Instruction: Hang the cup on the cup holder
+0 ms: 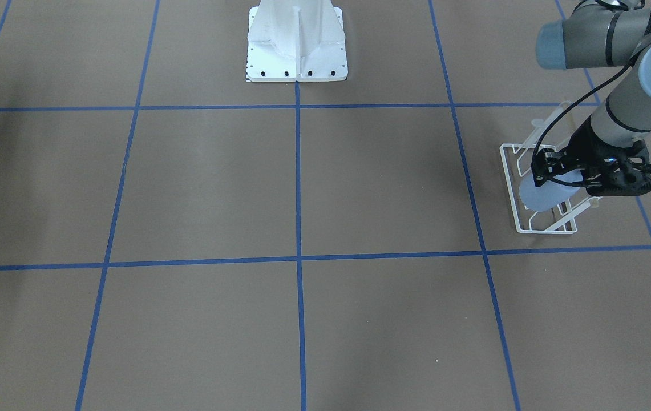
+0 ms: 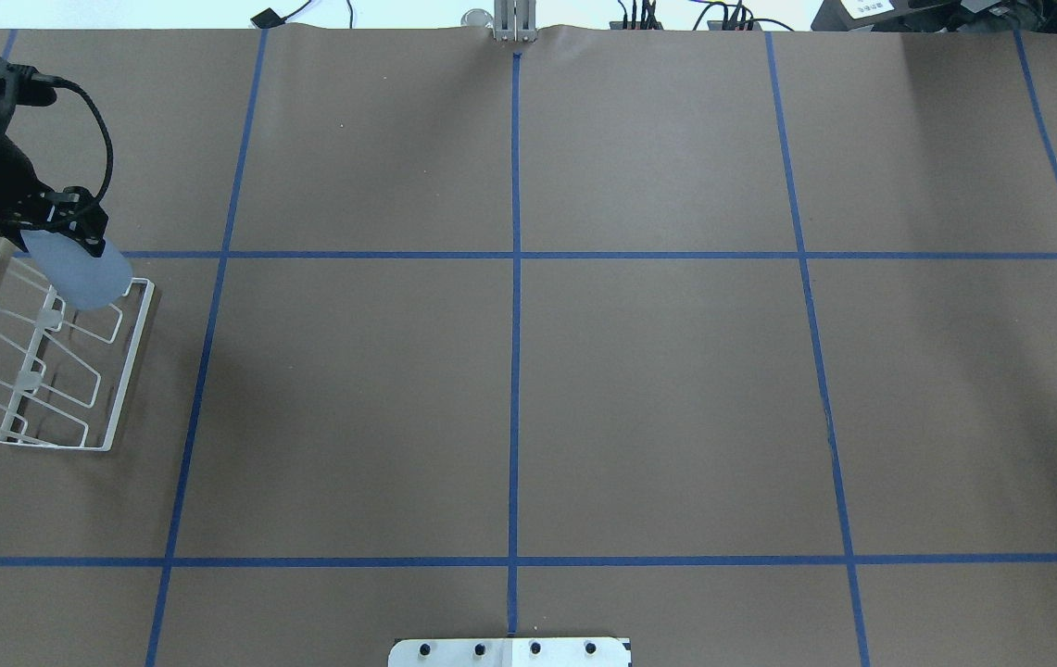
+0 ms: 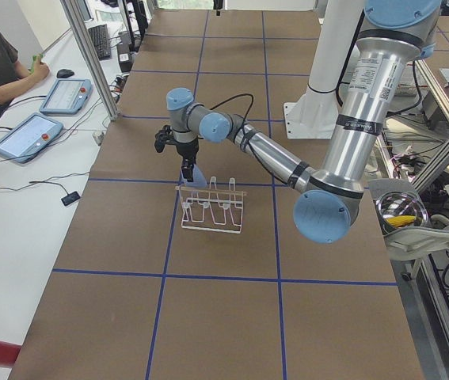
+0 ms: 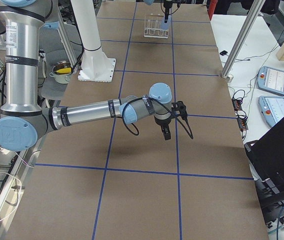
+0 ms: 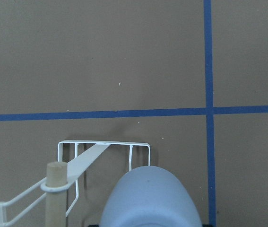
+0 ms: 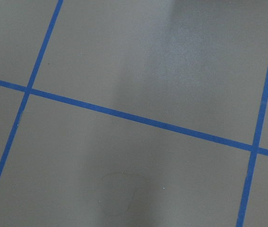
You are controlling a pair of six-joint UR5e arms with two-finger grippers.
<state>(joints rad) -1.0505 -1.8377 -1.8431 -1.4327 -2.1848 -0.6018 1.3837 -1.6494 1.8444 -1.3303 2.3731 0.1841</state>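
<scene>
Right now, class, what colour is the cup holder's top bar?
Pale tan wood. The top bar shows best in the left wrist view.

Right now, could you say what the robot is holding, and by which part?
The left gripper holds the cup by its upper end, over the cup holder; the right gripper holds nothing.
</scene>
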